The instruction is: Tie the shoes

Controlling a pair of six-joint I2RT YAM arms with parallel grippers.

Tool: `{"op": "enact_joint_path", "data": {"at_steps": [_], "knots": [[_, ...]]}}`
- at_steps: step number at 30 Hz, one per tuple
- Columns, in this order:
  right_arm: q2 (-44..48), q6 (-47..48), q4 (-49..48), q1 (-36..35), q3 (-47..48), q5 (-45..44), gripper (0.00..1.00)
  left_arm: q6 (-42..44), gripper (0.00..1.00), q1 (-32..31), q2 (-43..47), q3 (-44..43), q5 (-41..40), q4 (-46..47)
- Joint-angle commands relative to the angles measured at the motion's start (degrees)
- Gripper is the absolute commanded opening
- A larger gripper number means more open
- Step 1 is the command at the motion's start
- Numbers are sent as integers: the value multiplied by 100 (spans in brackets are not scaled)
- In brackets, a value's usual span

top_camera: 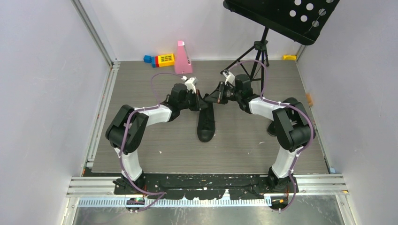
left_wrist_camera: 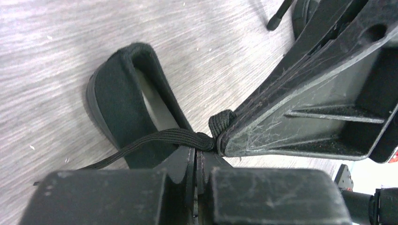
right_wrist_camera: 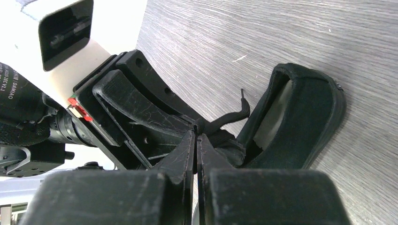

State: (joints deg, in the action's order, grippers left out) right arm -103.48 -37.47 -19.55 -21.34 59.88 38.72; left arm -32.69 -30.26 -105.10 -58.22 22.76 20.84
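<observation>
One black shoe point(top_camera: 205, 124) lies mid-table, its toe toward the arm bases. Both grippers meet tip to tip over its open ankle end. My left gripper point(top_camera: 202, 101) point(left_wrist_camera: 197, 151) is shut, and a flat black lace point(left_wrist_camera: 155, 139) runs from the left into its tips. My right gripper point(top_camera: 212, 98) point(right_wrist_camera: 196, 135) is shut too, with a lace end point(right_wrist_camera: 231, 116) curling out of its tips. In the left wrist view a bunched bit of lace point(left_wrist_camera: 220, 123) sits against the right gripper's fingers point(left_wrist_camera: 305, 108). The shoe's heel collar point(right_wrist_camera: 300, 117) point(left_wrist_camera: 124, 93) gapes open beneath. The eyelets are hidden by the grippers.
A black music stand point(top_camera: 281, 16) on a tripod point(top_camera: 257, 58) rises at the back right, close behind the right arm. Coloured toy blocks point(top_camera: 162, 59) and a pink wedge point(top_camera: 182, 57) sit at the back. A dark object point(top_camera: 271, 127) is half hidden by the right arm.
</observation>
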Motion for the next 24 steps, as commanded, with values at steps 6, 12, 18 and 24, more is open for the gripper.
{"op": "enact_joint_path", "data": {"at_steps": [6, 12, 18, 24], "knots": [[388, -300, -143, -10, 7, -227, 0, -695, 0, -6, -395, 63, 270, 1996], [361, -575, -334, -19, -63, -286, 0, -1975, 0, 69, -1071, 94, 976, 3422], [394, -654, -346, -85, -90, -381, 0, -3127, 0, 297, -1794, 68, 1477, 4629], [460, -261, 465, -230, 60, -1070, 0, -3632, 0, 372, -1985, 53, 1740, 4803]]}}
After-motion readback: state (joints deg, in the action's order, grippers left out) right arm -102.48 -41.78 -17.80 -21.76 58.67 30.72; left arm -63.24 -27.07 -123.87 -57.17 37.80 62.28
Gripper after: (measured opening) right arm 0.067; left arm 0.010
